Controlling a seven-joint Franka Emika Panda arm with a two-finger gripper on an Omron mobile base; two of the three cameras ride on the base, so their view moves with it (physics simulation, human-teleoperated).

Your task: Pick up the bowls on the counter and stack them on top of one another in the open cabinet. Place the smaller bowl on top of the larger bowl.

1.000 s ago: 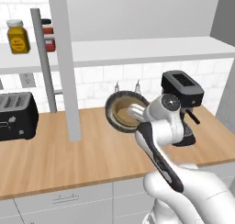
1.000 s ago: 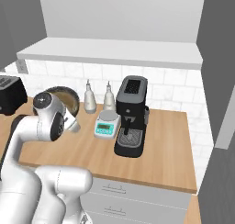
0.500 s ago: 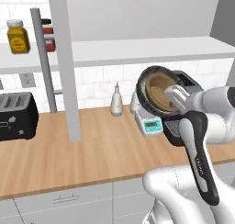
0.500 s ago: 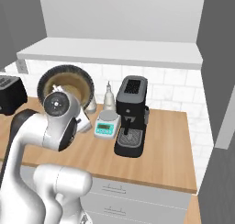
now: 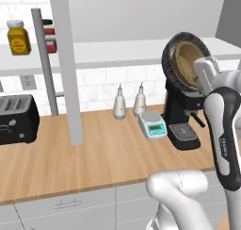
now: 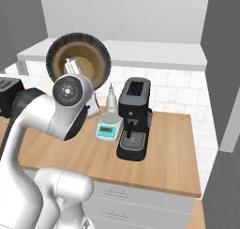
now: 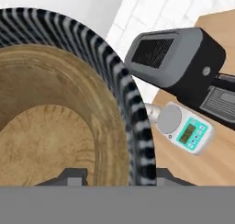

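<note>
I see my claw (image 5: 203, 69) raised high above the surface (image 5: 103, 153), closed on the rim of a bowl (image 5: 186, 60) that it holds tipped on edge, well clear of the wood below. In the hand view the rim runs down between the two finger tips (image 7: 73, 176), one inside the bowl and one outside — a firm pinch on the wall.

The bowl is round with a dark, ribbed outside; close up the ribs read as black and pale stripes. Its inside looks brown and grained like wood, with a paler flat floor ringed by fine lines. In both base views the open mouth faces back toward the cameras, dark rim circling a tan hollow.

It hangs at about the height of the long white shelf (image 5: 117, 54) of the open cabinet (image 6: 140, 54), in front of it, above a black coffee machine (image 5: 181, 116) standing on the surface. Beside that machine sits a small pale kitchen scale (image 5: 153, 126) with a green display, and next to it two pale bottles (image 5: 119, 103). Far left on the surface is a black toaster (image 5: 16, 118); a yellow jar (image 5: 18, 36) stands on the shelf above it, past a grey upright post (image 5: 68, 64).
</note>
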